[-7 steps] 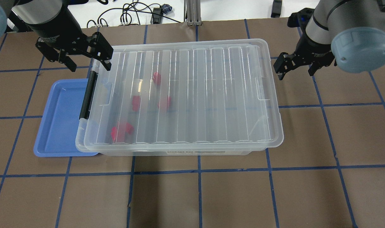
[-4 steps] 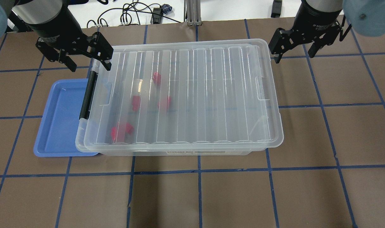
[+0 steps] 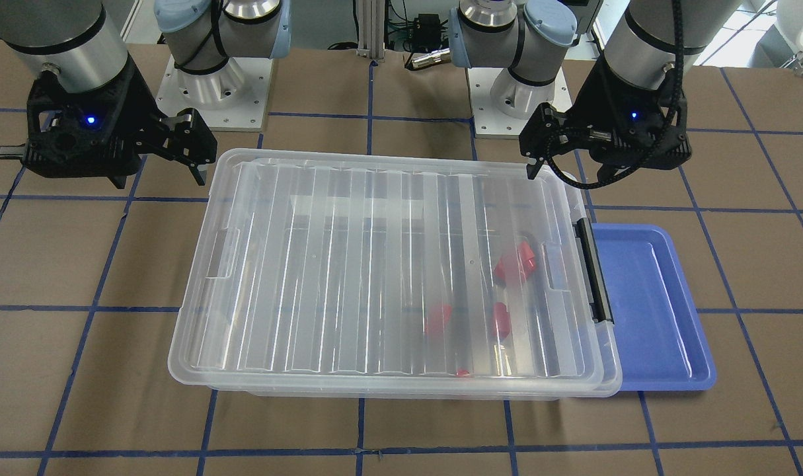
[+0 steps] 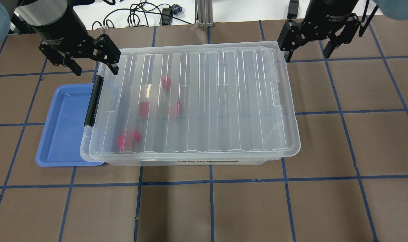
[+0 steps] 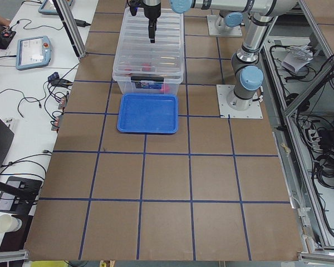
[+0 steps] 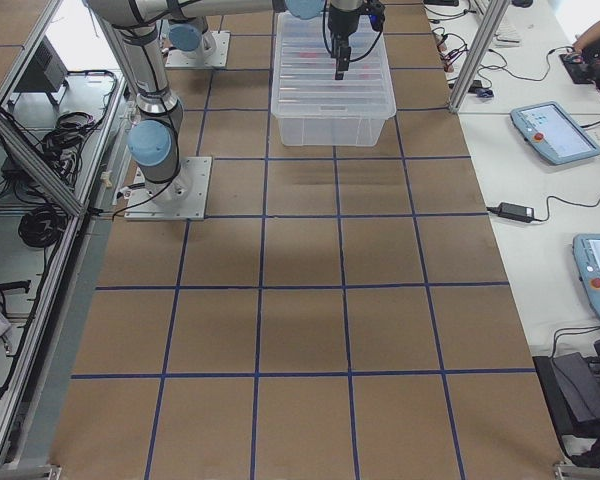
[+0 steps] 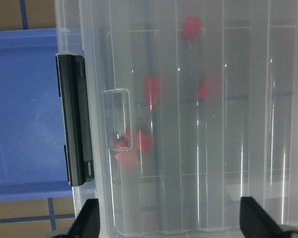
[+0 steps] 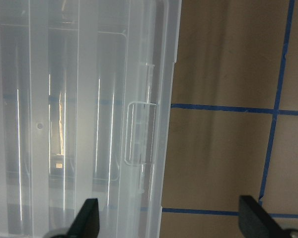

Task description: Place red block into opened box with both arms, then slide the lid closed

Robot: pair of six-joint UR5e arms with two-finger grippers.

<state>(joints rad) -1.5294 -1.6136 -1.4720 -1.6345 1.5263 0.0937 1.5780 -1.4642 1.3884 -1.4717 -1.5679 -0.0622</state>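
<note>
The clear box [image 4: 190,162] stands mid-table with the ribbed lid [image 4: 224,101] lying over it; a strip of box rim shows at the black latch bar [image 4: 91,101]. Several red blocks [image 4: 143,109] lie inside near the latch end, blurred through the lid, and appear again as red blocks [image 7: 152,89] in the left wrist view. My left gripper [image 4: 95,69] hovers open over the far corner by the latch. Beside the opposite far corner, my right gripper [image 4: 306,53] is open and holds nothing. In the wrist views the left gripper [image 7: 171,223] and right gripper [image 8: 171,223] both show spread fingers.
A shallow blue tray [image 4: 62,127] sits against the latch end, partly under the box rim. Cables [image 4: 140,16] and a metal post [image 4: 204,13] lie beyond the far table edge. The arm bases [image 3: 209,86] stand behind the box. Brown table with blue tape lines lies all around.
My right gripper has swung from beside the box's right end toward the far right corner, staying open. The left gripper, box, lid and blocks have barely moved.
</note>
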